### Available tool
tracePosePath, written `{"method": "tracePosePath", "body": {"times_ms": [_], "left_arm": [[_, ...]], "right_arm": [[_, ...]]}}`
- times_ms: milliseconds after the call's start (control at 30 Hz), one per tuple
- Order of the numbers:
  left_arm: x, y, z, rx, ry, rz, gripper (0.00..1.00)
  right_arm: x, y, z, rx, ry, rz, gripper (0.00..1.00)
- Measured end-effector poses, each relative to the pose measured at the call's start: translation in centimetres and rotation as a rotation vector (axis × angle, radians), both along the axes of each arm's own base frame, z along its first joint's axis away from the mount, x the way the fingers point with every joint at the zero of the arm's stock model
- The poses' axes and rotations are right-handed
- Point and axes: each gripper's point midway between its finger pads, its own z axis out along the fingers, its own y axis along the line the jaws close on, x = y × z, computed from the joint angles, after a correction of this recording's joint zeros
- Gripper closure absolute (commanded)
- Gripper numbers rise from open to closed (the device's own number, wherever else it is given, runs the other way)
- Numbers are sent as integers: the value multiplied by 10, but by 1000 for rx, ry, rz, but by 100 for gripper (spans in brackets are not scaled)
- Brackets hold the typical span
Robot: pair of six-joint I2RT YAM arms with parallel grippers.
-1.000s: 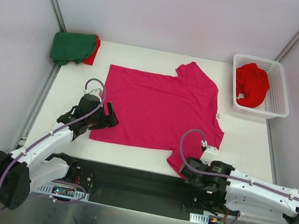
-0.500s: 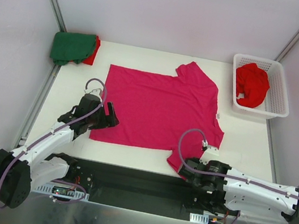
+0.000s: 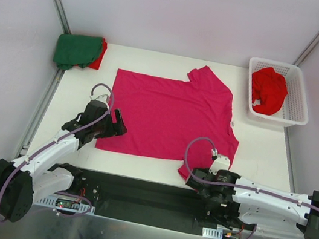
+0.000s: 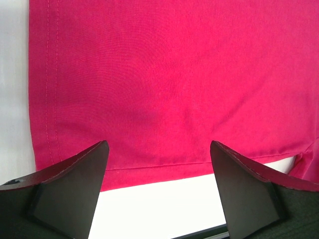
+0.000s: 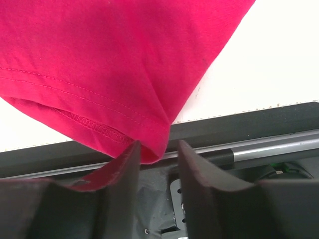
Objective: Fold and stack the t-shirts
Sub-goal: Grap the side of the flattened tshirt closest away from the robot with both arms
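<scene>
My left jaws stand wide open and hold nothing, low over the near-left hem of the pink t-shirt [image 3: 169, 115], which lies spread flat on the table [image 3: 260, 158]. My right jaws are partly open with a narrow gap. The tip of that shirt's near sleeve [image 5: 124, 99] hangs between them, not clamped. A green t-shirt [image 3: 76, 49] lies folded at the far-left corner.

Bright even ltg, soft shadows, sharp focus
</scene>
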Motion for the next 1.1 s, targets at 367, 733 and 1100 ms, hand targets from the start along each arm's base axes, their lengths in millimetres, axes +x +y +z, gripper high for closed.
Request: {"method": "tracePosePath", "body": {"times_ms": [367, 733, 1100], "left_arm": [[0, 0, 0, 0, -1, -1, 17], [-2, 14, 5, 57, -28, 41, 4], [-30, 38, -18, 125, 59, 130, 3]], "right_arm": [[0, 3, -1, 10, 1, 1, 86], [0, 4, -3, 3, 6, 2, 99], [0, 6, -3, 7, 5, 9, 99]]}}
